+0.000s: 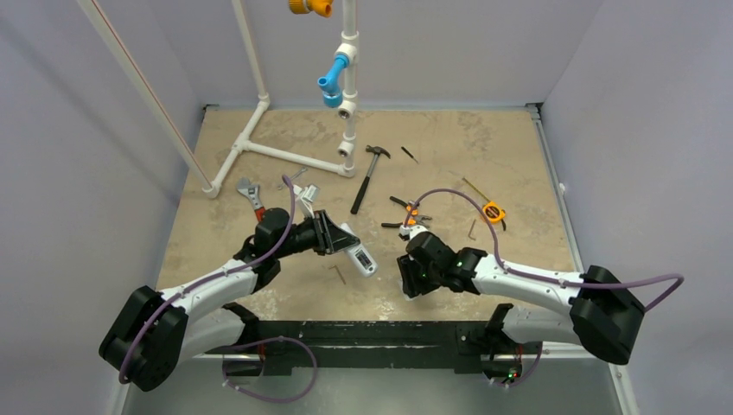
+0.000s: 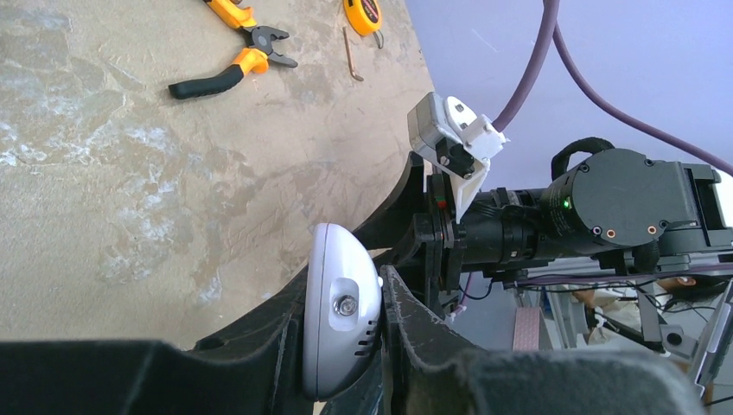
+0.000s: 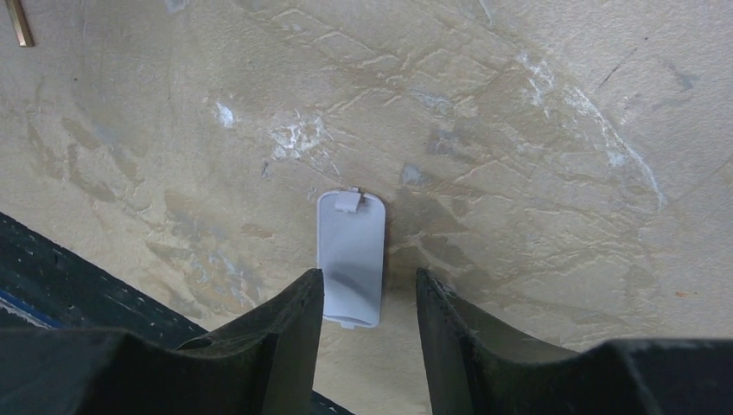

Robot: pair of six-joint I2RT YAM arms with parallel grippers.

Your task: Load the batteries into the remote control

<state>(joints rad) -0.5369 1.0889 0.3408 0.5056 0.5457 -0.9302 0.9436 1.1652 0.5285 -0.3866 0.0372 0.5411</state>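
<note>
The white remote control (image 1: 360,258) is held off the table, clamped across its thickness by my left gripper (image 1: 337,237), which is shut on it. In the left wrist view its rounded end (image 2: 341,311) with a small LED sits between the two black fingers (image 2: 346,278). My right gripper (image 1: 406,277) hovers low over the table just right of the remote, open. In the right wrist view a small white battery cover (image 3: 350,251) lies flat on the table below the gap (image 3: 369,275), close to the left finger. The batteries are not in view.
Orange-handled pliers (image 1: 404,216), a hammer (image 1: 367,177), a yellow tape measure (image 1: 493,212), a wrench (image 1: 251,197) and a white PVC pipe frame (image 1: 259,147) lie farther back. A hex key (image 1: 338,274) lies near the left arm and another (image 1: 472,230) at the right.
</note>
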